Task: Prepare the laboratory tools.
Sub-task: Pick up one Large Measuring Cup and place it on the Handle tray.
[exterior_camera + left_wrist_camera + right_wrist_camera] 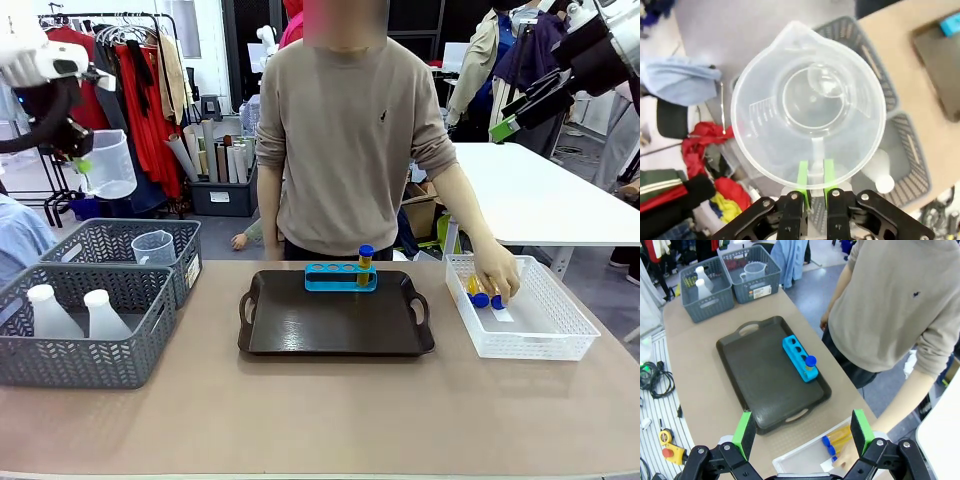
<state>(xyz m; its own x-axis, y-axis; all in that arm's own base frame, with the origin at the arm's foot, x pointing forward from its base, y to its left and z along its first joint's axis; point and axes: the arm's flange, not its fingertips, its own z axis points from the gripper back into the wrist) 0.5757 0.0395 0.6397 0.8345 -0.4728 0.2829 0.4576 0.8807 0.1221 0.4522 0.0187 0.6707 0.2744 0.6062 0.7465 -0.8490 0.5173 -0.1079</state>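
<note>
My left gripper (78,158) hangs high at the far left, shut on the handle of a clear measuring beaker (108,165). In the left wrist view the green pads (803,181) pinch that handle below the beaker (810,100). A blue rack (340,277) with one blue-capped tube (365,262) stands on the dark tray (300,325). The person's hand (497,275) rests on blue-capped tubes (480,297) in the white basket (560,330). My right gripper (525,105) is open and empty, high at the right; in its wrist view the tubes show between the fingers and the tray (760,380) lies beyond.
Two grey baskets stand at the left: the near grey basket (70,370) holds two white flasks (50,310), the far grey basket (180,240) another clear beaker (153,247). The person stands at the far edge behind the tray. Bare tabletop lies in front of the tray.
</note>
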